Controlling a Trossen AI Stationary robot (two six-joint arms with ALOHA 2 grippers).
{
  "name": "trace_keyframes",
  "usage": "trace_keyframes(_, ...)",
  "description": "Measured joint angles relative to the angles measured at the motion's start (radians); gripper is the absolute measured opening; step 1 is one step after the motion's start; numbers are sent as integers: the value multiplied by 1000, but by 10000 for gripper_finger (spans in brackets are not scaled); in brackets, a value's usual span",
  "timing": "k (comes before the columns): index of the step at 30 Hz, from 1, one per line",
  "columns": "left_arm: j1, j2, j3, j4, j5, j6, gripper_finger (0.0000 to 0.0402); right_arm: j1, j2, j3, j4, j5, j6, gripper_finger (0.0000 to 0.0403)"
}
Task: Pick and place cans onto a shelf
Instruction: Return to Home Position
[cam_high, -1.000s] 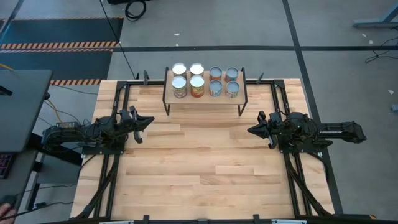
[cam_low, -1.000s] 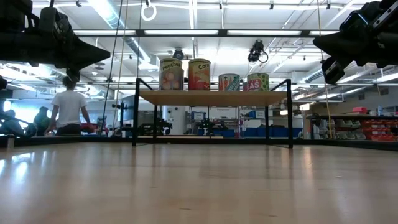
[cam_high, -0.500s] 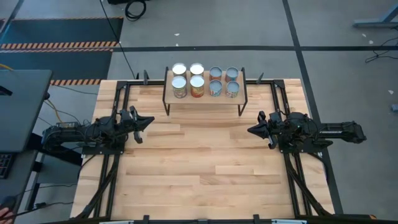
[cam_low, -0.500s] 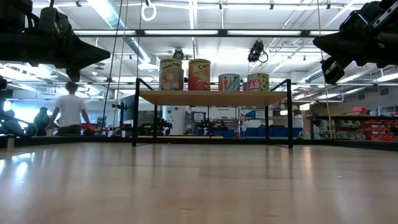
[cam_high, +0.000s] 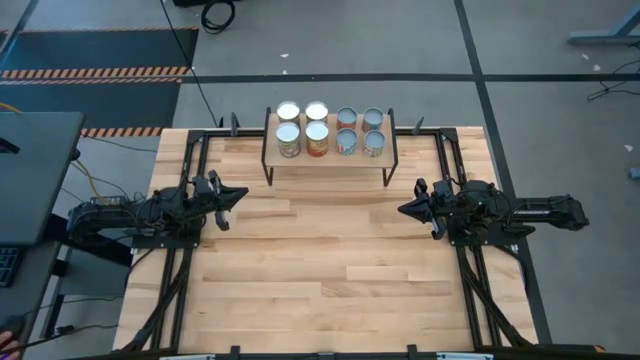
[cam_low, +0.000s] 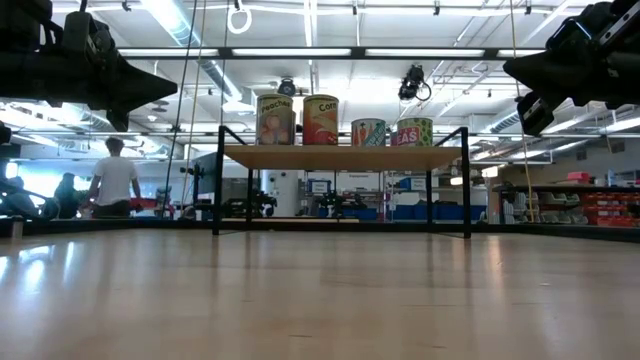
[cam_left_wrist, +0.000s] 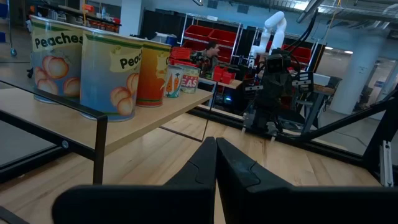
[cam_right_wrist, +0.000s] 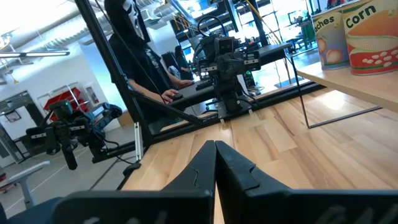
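All eight cans (cam_high: 317, 138) stand on the shelf (cam_high: 330, 160) at the far middle of the surface (cam_high: 320, 270), in two rows of four. We therefore judge the placing done and the step in hand to be the parking of the arms. The left end effector (cam_high: 236, 194) hangs by the left edge and the right end effector (cam_high: 408, 209) by the right edge, both well apart from the shelf and pointing inward toward each other. In the left wrist view the fingers (cam_left_wrist: 189, 177) meet with nothing between them, and the right wrist view shows the same, so both are clenched and empty. The next move, we think, calls for little beyond settling into the rest pose, with no swing toward the shelf legs. Only the high view shows the whole back row of cans. The low view gives just the four in front and a person (cam_low: 112, 180) in the room beyond. Only the wrist views show how the fingers meet.
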Motion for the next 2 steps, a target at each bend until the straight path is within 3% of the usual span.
trace_keyframes(2,0,0,0,0,0,0,11,0,0,0,0,0,0,12)
